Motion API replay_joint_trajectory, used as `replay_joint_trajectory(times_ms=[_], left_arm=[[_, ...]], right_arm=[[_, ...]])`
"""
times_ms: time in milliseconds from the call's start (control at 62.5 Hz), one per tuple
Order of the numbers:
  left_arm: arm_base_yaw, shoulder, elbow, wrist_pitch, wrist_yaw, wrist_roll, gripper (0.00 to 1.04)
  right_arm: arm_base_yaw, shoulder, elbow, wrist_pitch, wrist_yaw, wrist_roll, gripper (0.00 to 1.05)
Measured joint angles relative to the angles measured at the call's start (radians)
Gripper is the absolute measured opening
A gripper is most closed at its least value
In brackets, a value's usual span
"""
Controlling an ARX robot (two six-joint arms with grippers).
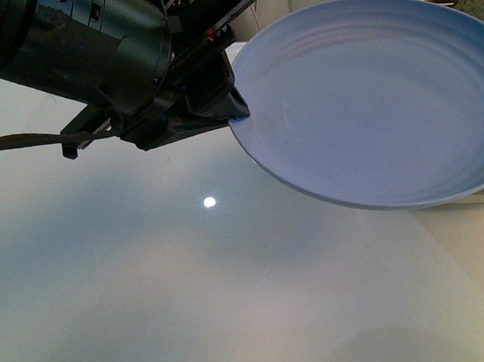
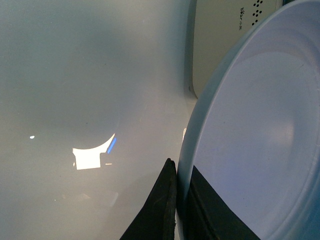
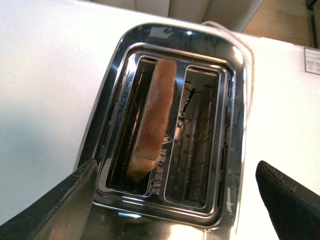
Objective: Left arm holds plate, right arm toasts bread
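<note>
Bread point(image 3: 156, 117): 1 slice standing on edge in 1 of the 2 slots of the chrome toaster point(image 3: 235, 125), crust rising above the slot. My right gripper point(image 3: 176, 165) has its fingers spread wide to either side of the toaster, holding nothing. Plate point(image 1: 378, 93): front view, 2 o'clock, tilted above the white table point(image 1: 151, 307). My left gripper point(image 1: 234, 112) pinches its rim at 9 o'clock.
</note>
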Motion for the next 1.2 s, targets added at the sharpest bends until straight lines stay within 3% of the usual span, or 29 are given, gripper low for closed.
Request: replay_joint_trajectory(times_ms=[896, 1024, 1200], left_arm=[[-0.005, 0.0, -0.015, 0.0, -0.016, 0.0, 0.03], [-0.006, 0.0, -0.016, 0.0, -0.019, 0.001, 0.03], [-0.007, 0.0, -0.016, 0.0, -0.019, 0.001, 0.03]], right_arm=[[-0.124, -0.712, -0.336, 0.03, -0.102, 0.238, 0.96], [-0.104, -0.824, -0.474, 0.235, -0.079, 0.236, 0.77], [-0.056, -0.915, -0.62, 0.297, -0.035, 0.233, 0.49]])
